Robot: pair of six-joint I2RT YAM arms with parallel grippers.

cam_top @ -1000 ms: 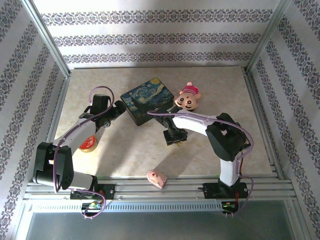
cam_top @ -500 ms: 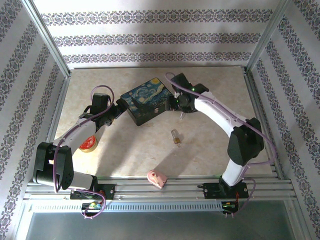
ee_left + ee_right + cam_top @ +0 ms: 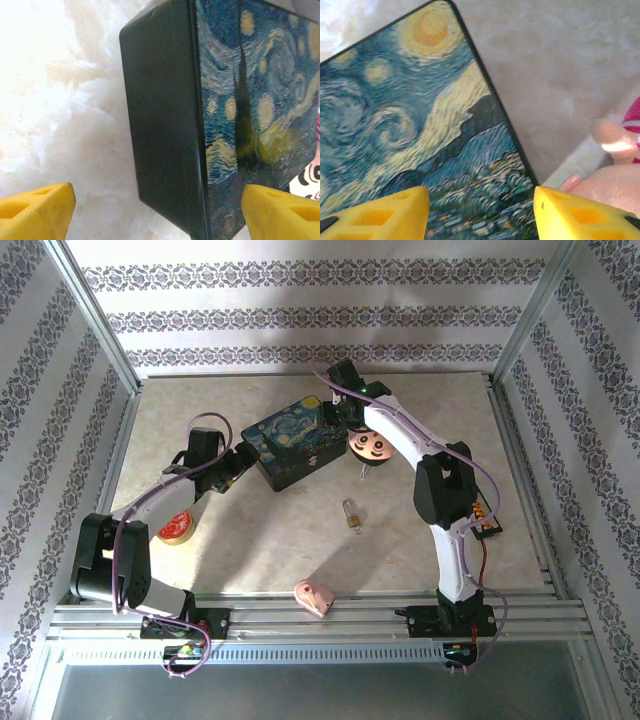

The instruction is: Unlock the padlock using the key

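Padlock (image 3: pixel 350 512) first: where is it?
— Lying alone on the table (image 3: pixel 250 540), near the middle. It is on the arms' side of the box (image 3: pixel 293 443) and well apart from both grippers.

And the key?
— A thin pale sliver lies just below the toy (image 3: pixel 372 447) in the top view, between toy and padlock. It looks like the key (image 3: pixel 357 472), but it is too small to be sure.

Left gripper?
— The left gripper (image 3: pixel 240 456) is at the box's left end. In its wrist view the yellow fingers (image 3: pixel 37 210) stand wide apart, with the box's dark side and the edge of the painted lid between them. It has hold of nothing.

Right gripper?
— The right gripper (image 3: pixel 335 418) hangs over the box's right end, just beside the toy. Its fingers (image 3: pixel 375 215) are partly spread above the painted lid and grip nothing.

Anything else on the table?
— A pink wedge (image 3: pixel 315 596) near the front edge, and a tape roll (image 3: pixel 178 527) beside the left arm.
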